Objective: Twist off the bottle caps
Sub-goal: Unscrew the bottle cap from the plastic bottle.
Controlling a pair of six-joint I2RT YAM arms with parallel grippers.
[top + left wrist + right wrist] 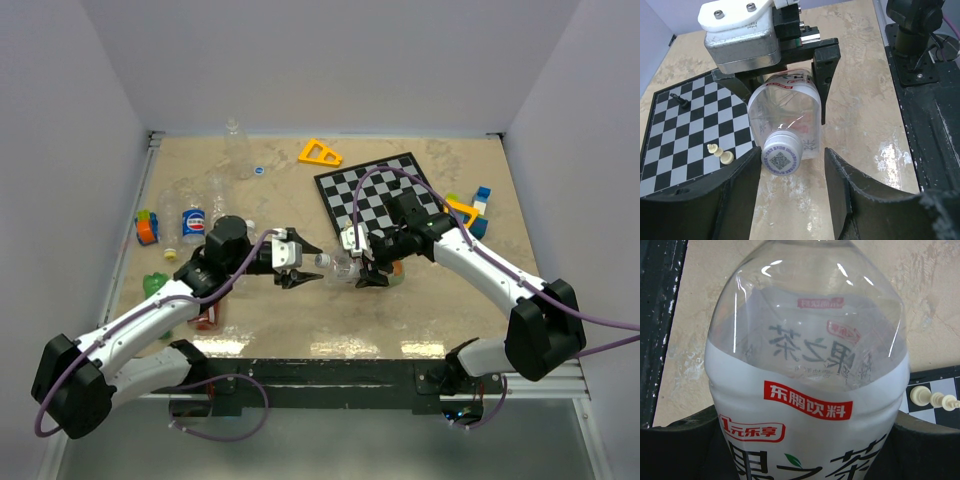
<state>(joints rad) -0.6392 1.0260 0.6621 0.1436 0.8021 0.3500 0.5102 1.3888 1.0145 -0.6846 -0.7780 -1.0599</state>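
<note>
A clear bottle (345,265) with a white label is held tilted above the table, its neck pointing left. My right gripper (368,268) is shut on its body; in the right wrist view the bottle (805,365) fills the frame, with a dark finger at each lower corner. The white bottle cap (782,154), printed with a square code, faces the left wrist camera. My left gripper (792,200) is open around the cap. Its left finger sits right beside the cap, and a clear gap shows on the right side. From above, the left gripper (297,265) meets the cap (323,260).
A chessboard (385,195) lies behind the held bottle, with pale pieces (720,152) and a black pawn (680,100) on it. More bottles stand or lie at the left: clear (237,145), blue-labelled (193,222), green (155,285). A yellow triangle (320,152) and toy blocks (475,210) sit further back.
</note>
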